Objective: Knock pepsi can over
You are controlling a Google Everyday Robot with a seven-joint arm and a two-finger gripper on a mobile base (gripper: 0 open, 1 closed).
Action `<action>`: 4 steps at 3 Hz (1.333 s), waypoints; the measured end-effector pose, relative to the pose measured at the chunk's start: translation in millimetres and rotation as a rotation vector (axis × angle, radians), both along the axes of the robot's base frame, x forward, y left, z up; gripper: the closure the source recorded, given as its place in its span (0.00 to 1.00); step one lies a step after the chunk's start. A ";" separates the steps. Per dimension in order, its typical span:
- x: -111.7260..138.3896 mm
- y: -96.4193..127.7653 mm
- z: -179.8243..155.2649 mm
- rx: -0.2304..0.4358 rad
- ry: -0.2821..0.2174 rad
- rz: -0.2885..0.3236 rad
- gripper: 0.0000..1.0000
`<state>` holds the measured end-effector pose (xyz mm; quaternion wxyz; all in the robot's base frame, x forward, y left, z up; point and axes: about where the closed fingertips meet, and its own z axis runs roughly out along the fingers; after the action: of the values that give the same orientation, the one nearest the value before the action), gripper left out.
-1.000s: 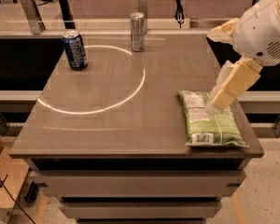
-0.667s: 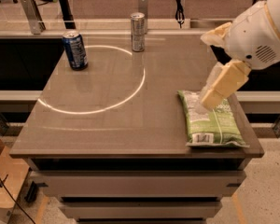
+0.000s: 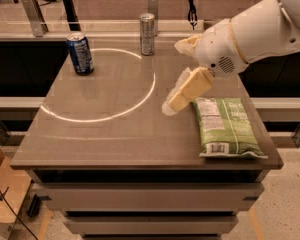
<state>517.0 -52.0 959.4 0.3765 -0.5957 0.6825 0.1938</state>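
Standing upright near the table's (image 3: 115, 144) far left corner, the pepsi can (image 3: 80, 54) was well apart from the gripper (image 3: 174, 103), which hung over the table's middle, just left of the green snack bag (image 3: 225, 126) by the right edge. A slim silver can (image 3: 147, 27) stood at the far edge. Only tabletop and a white ring (image 3: 145, 91) lay between gripper and pepsi can. Can lettering was unreadable; the bag showed a barcode. Gripper spread or pressed together: spread. It had shifted left off the bag; cans and bag were unmoved.
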 end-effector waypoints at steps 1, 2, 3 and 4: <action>26.6 36.9 -3.2 0.053 -0.022 0.024 0.00; 54.6 77.4 -12.2 0.128 -0.022 0.042 0.00; 54.6 77.5 -12.2 0.128 -0.022 0.042 0.00; 62.6 83.7 -16.8 0.190 -0.034 0.004 0.00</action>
<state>579.6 31.7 942.6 0.4424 -0.5619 0.6535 0.2480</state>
